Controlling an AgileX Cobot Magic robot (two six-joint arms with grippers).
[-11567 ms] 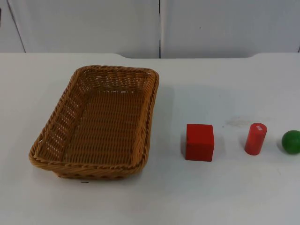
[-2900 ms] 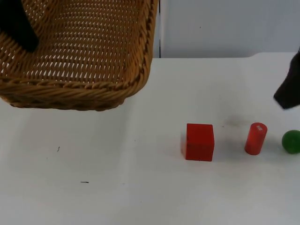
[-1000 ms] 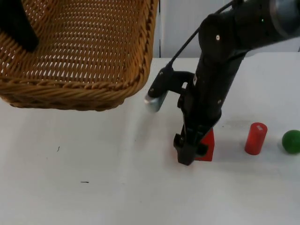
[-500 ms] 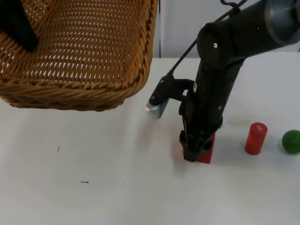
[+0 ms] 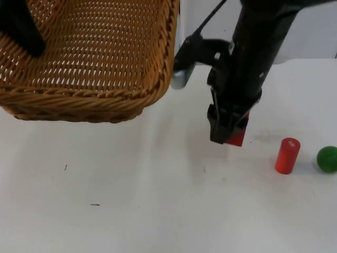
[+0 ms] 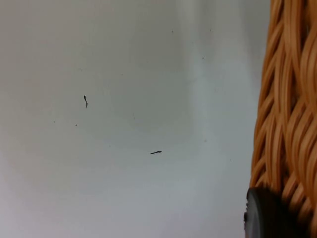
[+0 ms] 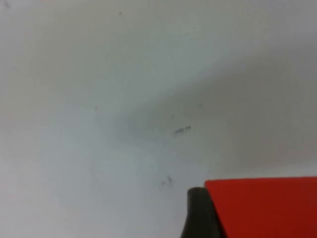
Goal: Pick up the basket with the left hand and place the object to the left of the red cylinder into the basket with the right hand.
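Note:
The wicker basket (image 5: 95, 58) hangs above the table at the back left, held by my left gripper (image 5: 18, 26) at its far left rim; its woven rim (image 6: 287, 114) also runs past the left wrist camera beside a black fingertip (image 6: 262, 213). My right gripper (image 5: 227, 129) is shut on the red cube (image 5: 238, 136) and holds it lifted off the table, right of the basket. The cube (image 7: 265, 208) sits against a black fingertip (image 7: 198, 213) in the right wrist view. The red cylinder (image 5: 287, 155) stands upright on the table at the right.
A green ball (image 5: 327, 158) rests just right of the red cylinder near the table's right edge. The white table (image 5: 131, 200) stretches open in front, with small dark marks. The grey partition wall stands behind.
My right gripper closed on the red cube and lifted it up and back off the table. The basket and left arm stayed still.

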